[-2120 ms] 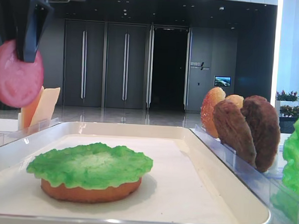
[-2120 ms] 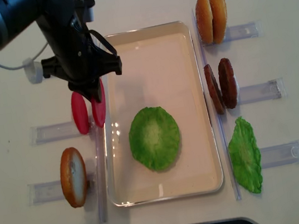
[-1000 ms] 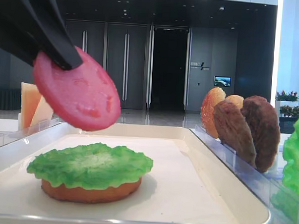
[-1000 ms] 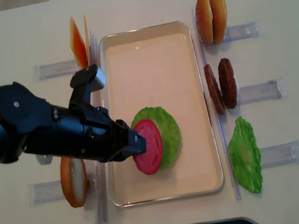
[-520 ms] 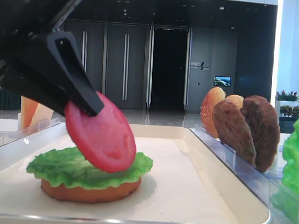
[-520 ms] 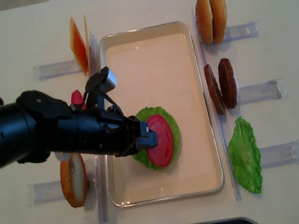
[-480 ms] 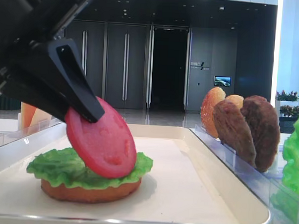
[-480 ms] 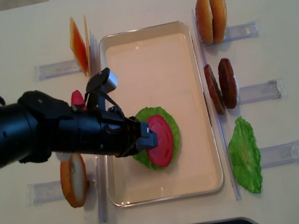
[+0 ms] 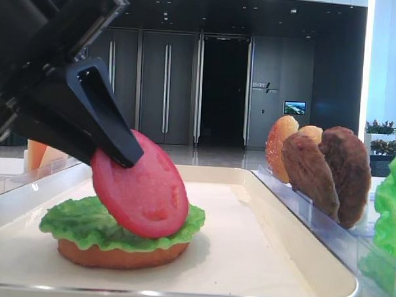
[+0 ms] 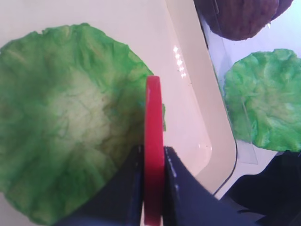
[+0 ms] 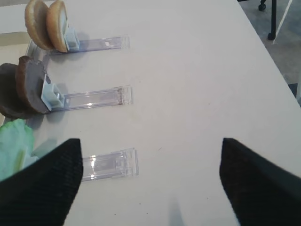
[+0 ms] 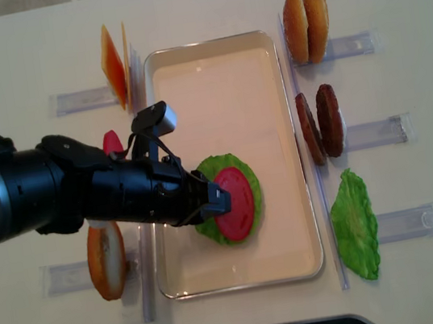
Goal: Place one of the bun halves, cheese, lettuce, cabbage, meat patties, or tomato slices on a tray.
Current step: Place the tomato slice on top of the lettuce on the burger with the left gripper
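Left claw (image 12: 216, 203) opening to release flat round red-pink tomato slice (image 9: 141, 187), slice tilted, lower edge resting on bright green ruffled lettuce leaf (image 12: 241, 171). Lettuce atop orange-tan bun half (image 9: 120, 253), inside cream-white rectangular tray (image 12: 214, 60) at worktop centre, nearer front rim. Right claw (image 11: 150, 183) spread wide, empty, above worktop's right side.

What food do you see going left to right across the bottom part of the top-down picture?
Bun half → tomato slice on the lettuce in the tray → loose lettuce leaf.
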Tool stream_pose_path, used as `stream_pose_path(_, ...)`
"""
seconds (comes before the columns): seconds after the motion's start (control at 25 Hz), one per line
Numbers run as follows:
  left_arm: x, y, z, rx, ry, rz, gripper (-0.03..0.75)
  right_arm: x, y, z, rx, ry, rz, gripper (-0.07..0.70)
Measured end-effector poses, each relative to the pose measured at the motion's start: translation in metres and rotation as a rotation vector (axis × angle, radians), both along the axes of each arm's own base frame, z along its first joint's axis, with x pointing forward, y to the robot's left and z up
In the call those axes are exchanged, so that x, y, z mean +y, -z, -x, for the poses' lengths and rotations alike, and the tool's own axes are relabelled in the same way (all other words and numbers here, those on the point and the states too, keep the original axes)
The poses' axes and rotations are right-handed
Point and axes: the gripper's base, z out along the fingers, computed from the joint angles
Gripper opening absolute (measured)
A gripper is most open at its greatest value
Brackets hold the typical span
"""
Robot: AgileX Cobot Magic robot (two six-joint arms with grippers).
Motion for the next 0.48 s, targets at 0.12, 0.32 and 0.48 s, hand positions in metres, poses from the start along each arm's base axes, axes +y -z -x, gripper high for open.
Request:
stream_pose_path(0.12,0.0000,0.0000,0.0000,-0.011,0.012,-0.003,0.062,0.0000,0.0000,0.0000,0.000,0.000,0.000,0.593)
stream_pose_path(0.32,0.0005,0.0003,-0.0006,-0.020,0.013,-0.011,0.151,0.0000,0.0000,0.0000,0.000,0.000,0.000,0.593)
stream_pose_path(0.48,0.0026,0.0015,-0.0030,-0.044,0.000,-0.039,0.361,0.0000,0.0000,0.0000,0.000,0.000,0.000,0.593)
